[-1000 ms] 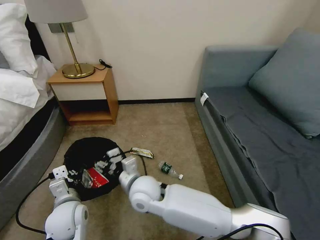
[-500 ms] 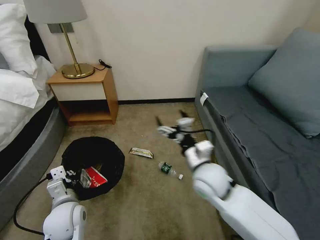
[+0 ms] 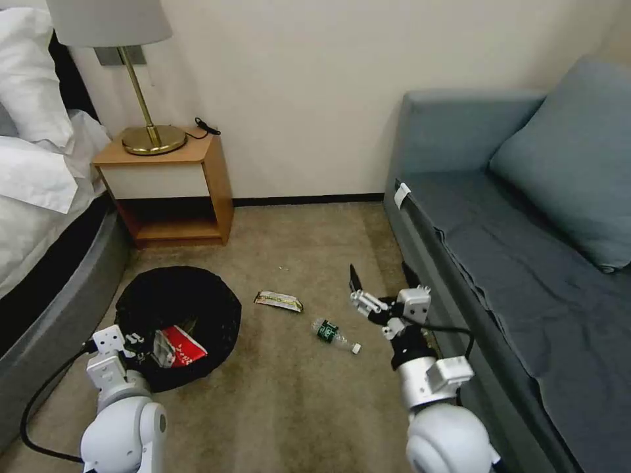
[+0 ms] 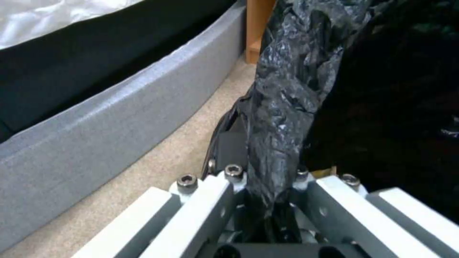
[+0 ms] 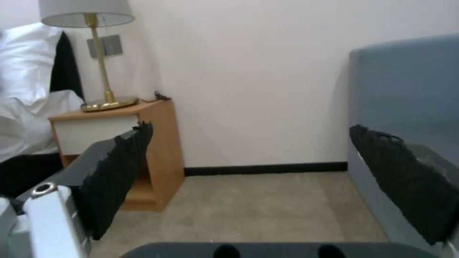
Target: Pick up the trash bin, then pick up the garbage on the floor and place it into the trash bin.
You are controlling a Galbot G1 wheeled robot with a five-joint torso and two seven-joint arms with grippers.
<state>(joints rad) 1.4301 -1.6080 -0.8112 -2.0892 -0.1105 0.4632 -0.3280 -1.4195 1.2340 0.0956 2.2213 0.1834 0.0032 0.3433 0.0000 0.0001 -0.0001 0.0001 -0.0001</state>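
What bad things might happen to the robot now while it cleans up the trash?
The left gripper pinches just the thin black bag on the trash bin rim, so the bag could tear or slip. The small bottle is round and might roll away when the open right gripper reaches for it. The flat wrapper lies tight on the carpet, hard to grab.

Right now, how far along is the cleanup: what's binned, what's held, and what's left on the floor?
Done: the red-and-white packet lies inside the trash bin. In hand: the left hand is clamped on the bin's black bag at the rim; the right hand is open and empty, raised beside the sofa. Left: the snack wrapper and the small bottle lie on the carpet.
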